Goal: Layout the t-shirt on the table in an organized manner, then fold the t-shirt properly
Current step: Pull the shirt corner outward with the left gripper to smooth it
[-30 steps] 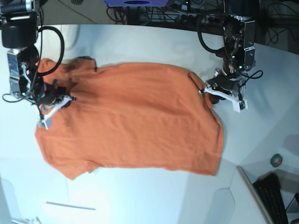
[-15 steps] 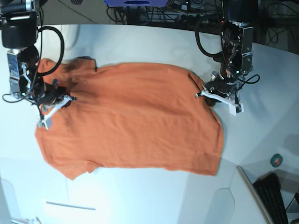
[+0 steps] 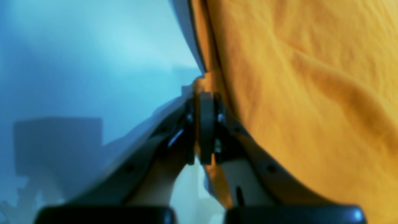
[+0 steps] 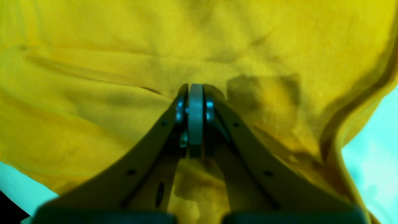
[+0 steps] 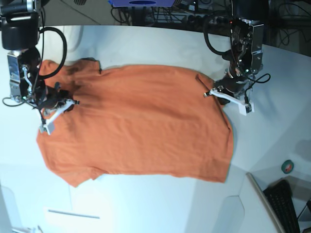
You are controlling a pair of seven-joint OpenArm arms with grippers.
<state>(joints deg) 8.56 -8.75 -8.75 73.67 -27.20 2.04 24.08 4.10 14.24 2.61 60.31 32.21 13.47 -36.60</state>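
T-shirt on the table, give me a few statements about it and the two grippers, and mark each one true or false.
1. The t-shirt lies spread on the table. True.
2. The left gripper hangs open above bare table. False: it is shut on the shirt's edge.
3. The right gripper is shut on the cloth. True.
4. The shirt is folded in half. False: it lies open, one layer spread out.
5. A roll of tape sits on the shirt. False: it lies apart, beyond the table's edge.
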